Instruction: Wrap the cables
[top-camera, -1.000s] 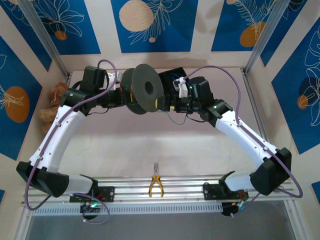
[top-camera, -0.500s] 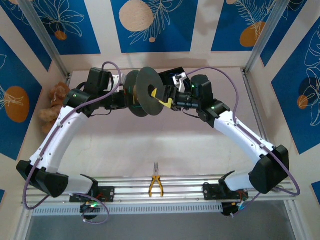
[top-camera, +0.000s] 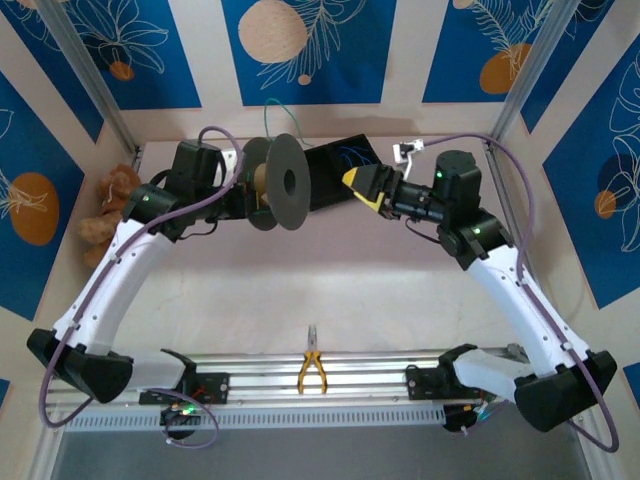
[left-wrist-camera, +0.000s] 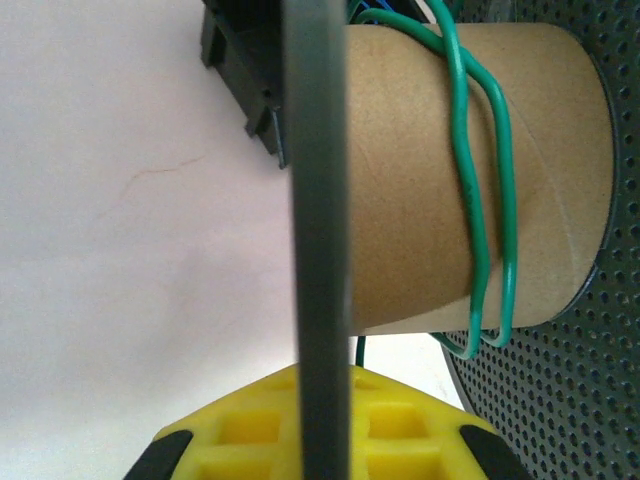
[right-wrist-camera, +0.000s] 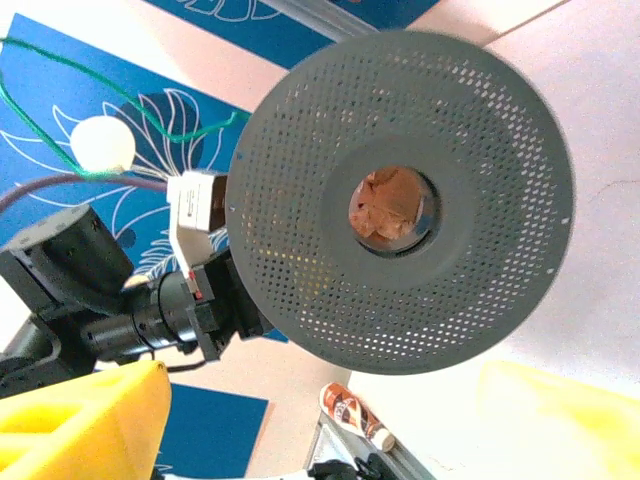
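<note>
At table (top-camera: 330, 285) far end | left claw (left-wrist-camera: 325, 428) clamps spool flange (left-wrist-camera: 318, 200) | green cable (left-wrist-camera: 478, 200) rounds core (left-wrist-camera: 410, 180) | right claw (top-camera: 361, 188) wide | black box (top-camera: 340, 168) behind

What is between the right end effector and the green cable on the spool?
The grey perforated disc stands between the right end effector and the green cable; the top view shows it.

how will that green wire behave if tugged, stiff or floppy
Probably springy, not limp: the green wire lies in wavy loops, standing off the cardboard core rather than hugging it. Thin and loosely wound, it may well slide along the smooth core or uncoil unless kept taut.
</note>
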